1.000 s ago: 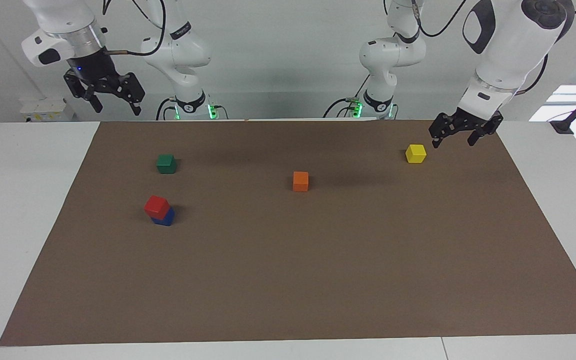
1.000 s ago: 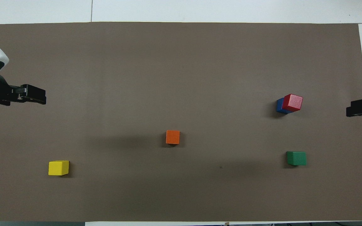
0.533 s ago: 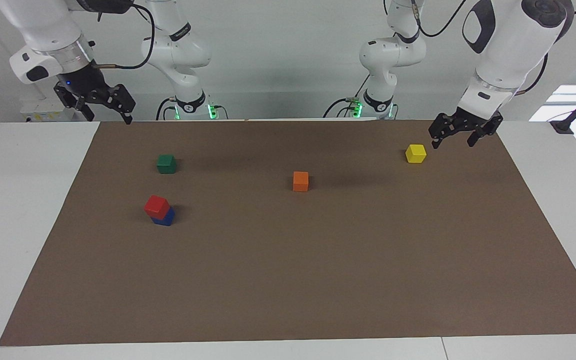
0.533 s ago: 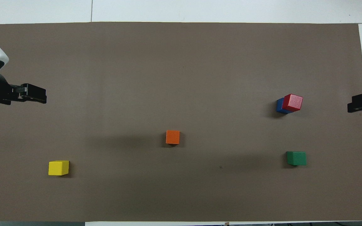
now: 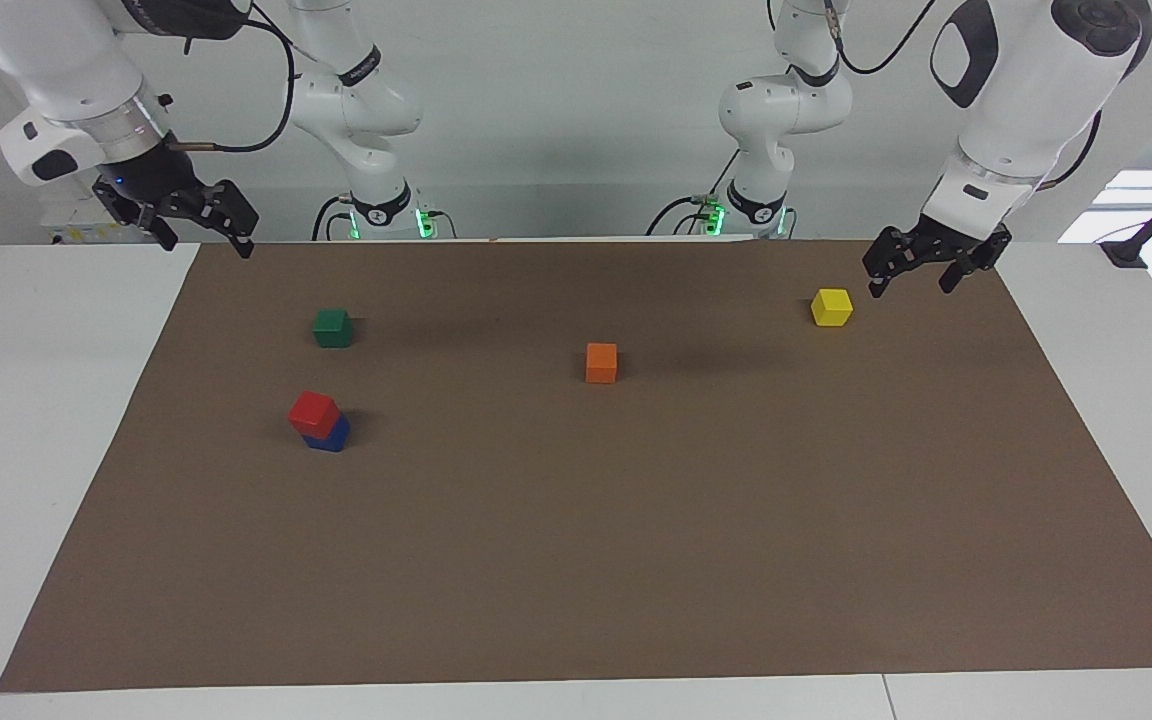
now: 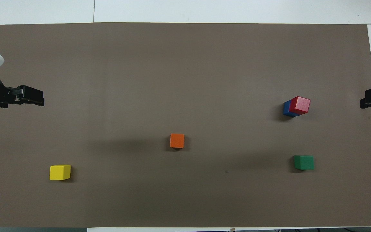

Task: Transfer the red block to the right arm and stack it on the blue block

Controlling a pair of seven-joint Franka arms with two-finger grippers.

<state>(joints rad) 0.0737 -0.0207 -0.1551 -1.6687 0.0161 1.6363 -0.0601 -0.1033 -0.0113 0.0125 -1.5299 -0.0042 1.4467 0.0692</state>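
Since red block [image 5: 313, 411] sits skewed on blue block [image 5: 330, 435], overhanging, a knock could topple it. Right gripper [image 5: 198, 218] & left gripper [image 5: 920, 264]: jaws wide, empty, well apart from stack.

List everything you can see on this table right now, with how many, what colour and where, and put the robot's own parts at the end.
red block: one, bright red, stacked on the blue block, toward the right arm's end of the table
blue block: one, deep blue, on the mat under the red block
green block: one, dark green, on the mat, nearer to the robots than the stack
orange block: one, orange, near the middle of the mat
yellow block: one, yellow, toward the left arm's end of the table
mat: one, brown, covering most of the table
table: one, white, under the mat
left gripper: one, black, open, empty, raised beside the yellow block
right gripper: one, black, open, empty, raised over the mat's edge
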